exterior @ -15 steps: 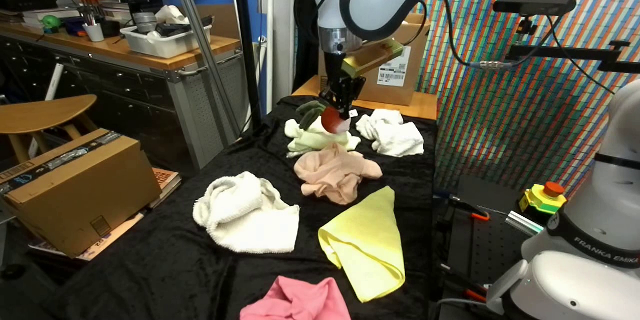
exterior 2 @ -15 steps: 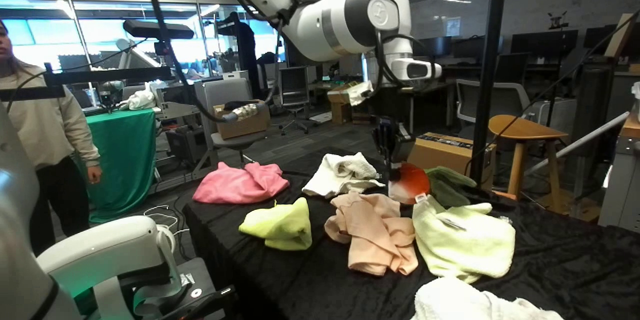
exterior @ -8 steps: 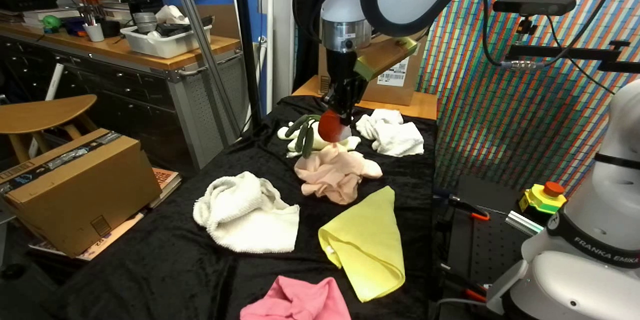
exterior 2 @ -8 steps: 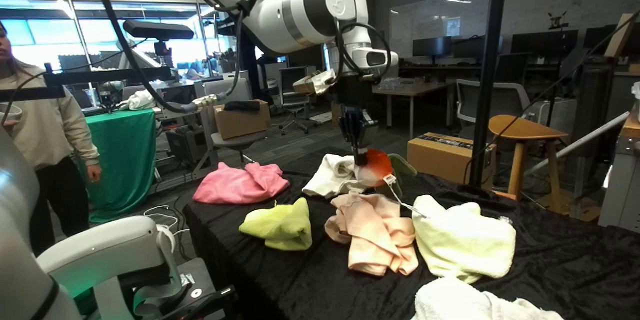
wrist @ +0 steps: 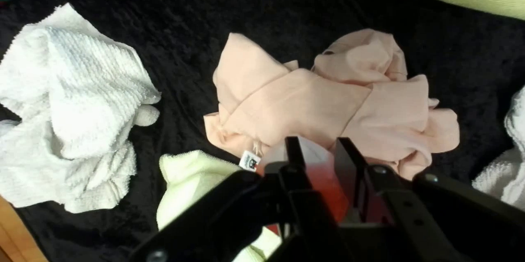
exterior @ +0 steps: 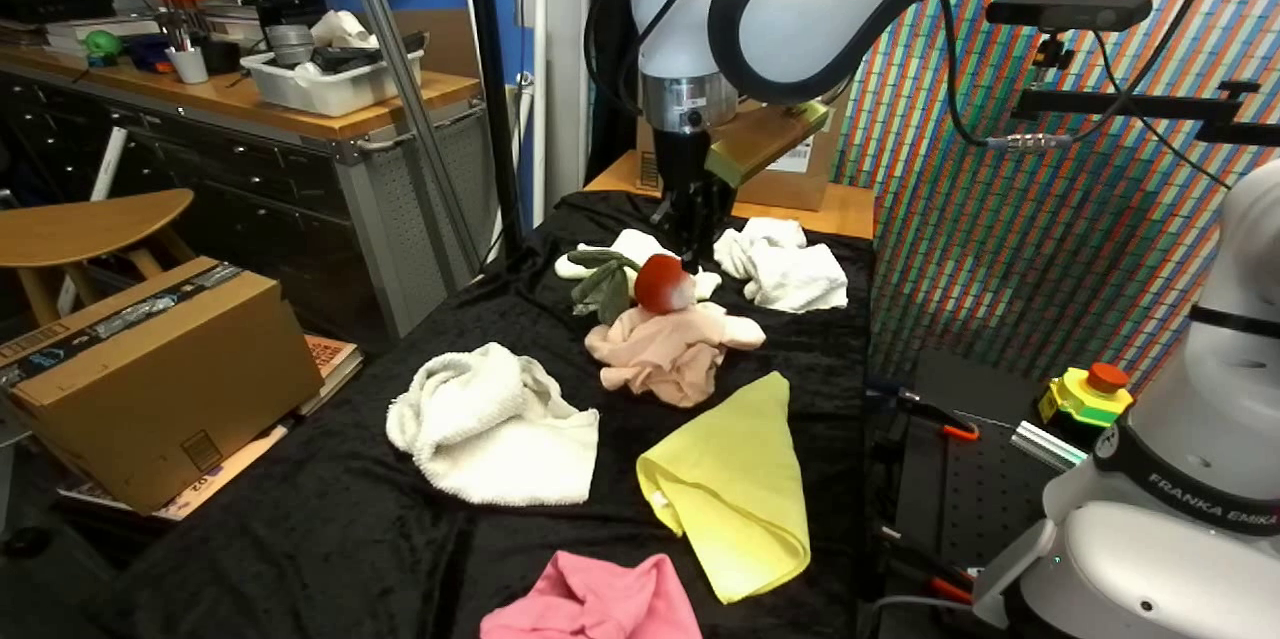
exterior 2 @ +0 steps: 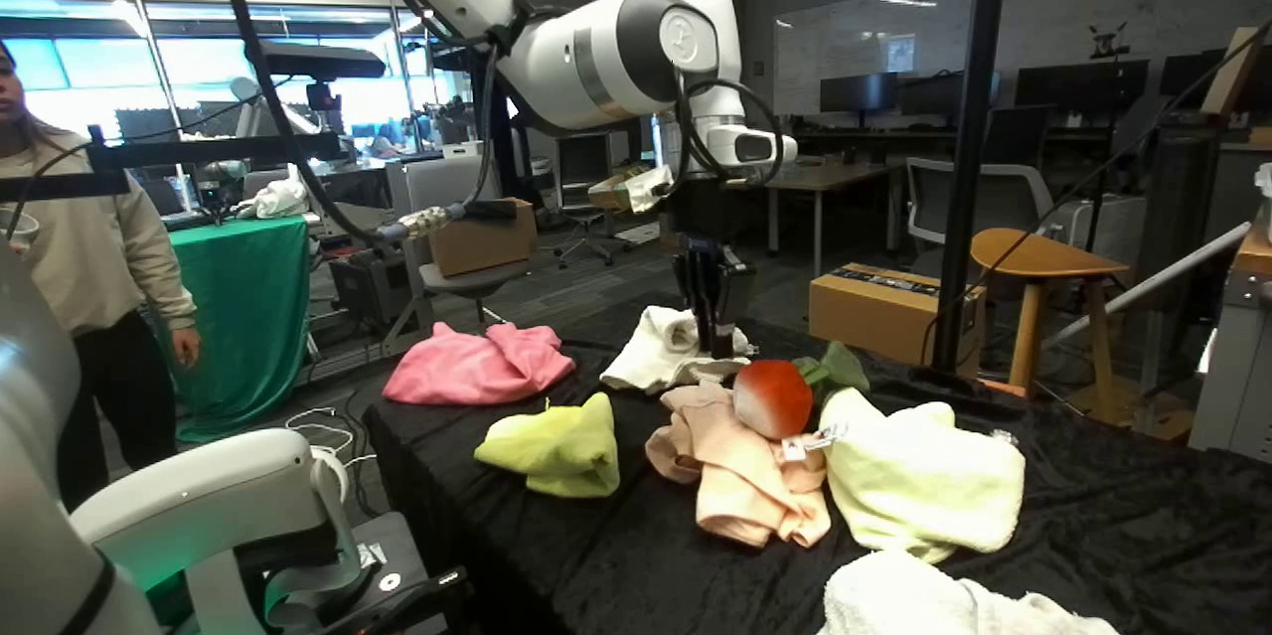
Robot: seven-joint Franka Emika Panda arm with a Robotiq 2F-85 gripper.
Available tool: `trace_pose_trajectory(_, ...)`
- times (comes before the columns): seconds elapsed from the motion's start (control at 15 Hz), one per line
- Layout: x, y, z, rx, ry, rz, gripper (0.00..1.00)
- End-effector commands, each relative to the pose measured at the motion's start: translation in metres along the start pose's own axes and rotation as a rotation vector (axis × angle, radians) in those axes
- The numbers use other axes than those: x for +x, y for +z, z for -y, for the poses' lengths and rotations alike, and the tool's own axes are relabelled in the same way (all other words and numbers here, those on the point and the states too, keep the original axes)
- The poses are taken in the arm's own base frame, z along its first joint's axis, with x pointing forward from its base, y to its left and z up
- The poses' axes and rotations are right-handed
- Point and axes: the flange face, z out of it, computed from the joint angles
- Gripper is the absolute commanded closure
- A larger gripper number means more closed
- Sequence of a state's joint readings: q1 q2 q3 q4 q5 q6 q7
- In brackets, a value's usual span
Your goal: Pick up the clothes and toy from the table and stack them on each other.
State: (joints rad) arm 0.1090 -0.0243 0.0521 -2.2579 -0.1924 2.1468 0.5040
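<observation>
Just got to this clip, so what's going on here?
A robot arm is on a stacking job over a black-draped table. Its tool stands open just above a red-and-white toy, which looks free of the jaws and seems to rest on the crumpled peach cloth. Beside it lies the pale green cloth; the yellow cloth, pink cloth and two white cloths lie spread out. No cloth seems stacked on another yet.

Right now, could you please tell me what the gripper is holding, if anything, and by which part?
Nothing is held: the gripper stands open, and the red-and-white toy sits below, out of its grip, on the peach cloth.
</observation>
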Motion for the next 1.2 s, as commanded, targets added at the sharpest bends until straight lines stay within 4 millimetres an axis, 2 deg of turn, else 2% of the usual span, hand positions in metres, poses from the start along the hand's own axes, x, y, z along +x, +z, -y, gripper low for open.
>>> trace_pose_trajectory(0.0,0.003,-0.002,-0.006,-0.003,0.021,-0.002,0.40)
trace_pose_trajectory(0.27,-0.002,-0.009,-0.030,-0.013,0.094,-0.010,0.10)
trace_pose_trajectory(0.4,-0.007,-0.013,-0.049,-0.008,0.159,-0.013,0.00)
trace_pose_trajectory(0.6,-0.015,-0.011,-0.082,0.005,0.260,-0.002,0.00)
trace_pose_trajectory(0.8,-0.022,0.000,-0.113,0.034,0.330,0.015,0.00)
trace_pose_trajectory(1.13,-0.027,0.038,-0.154,0.078,0.381,0.071,0.00)
